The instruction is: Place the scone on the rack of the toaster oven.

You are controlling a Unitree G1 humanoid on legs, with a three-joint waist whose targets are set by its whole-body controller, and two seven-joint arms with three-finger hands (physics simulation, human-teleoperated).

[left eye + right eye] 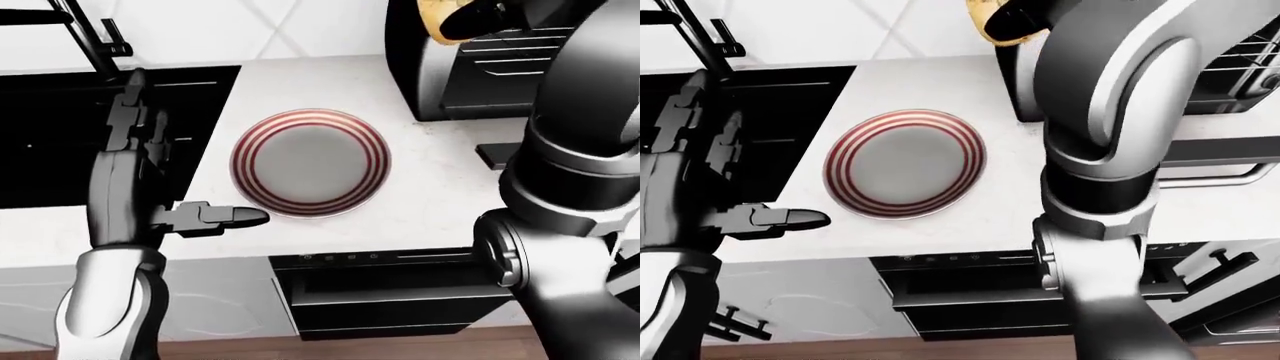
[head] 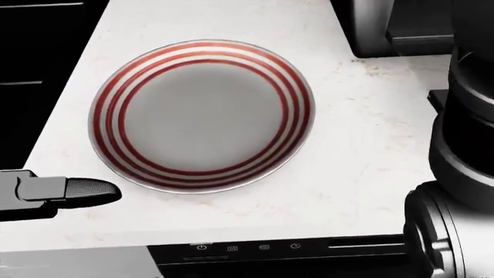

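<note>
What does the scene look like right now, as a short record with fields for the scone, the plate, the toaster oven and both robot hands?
scone: held up near the top edge of the right-eye view, partly hidden by fingers
right robot hand: closed round the scone, at the toaster oven's top left
toaster oven: dark, on the counter, right of the plate
plate: red-ringed, nothing on it
left robot hand: open, holding nothing, left of the plate
counter: white, carries plate and oven

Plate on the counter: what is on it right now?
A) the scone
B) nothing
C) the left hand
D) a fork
B: the plate is bare, while the scone is up in the right hand by the toaster oven, and the left hand stands open beside the plate.
</note>
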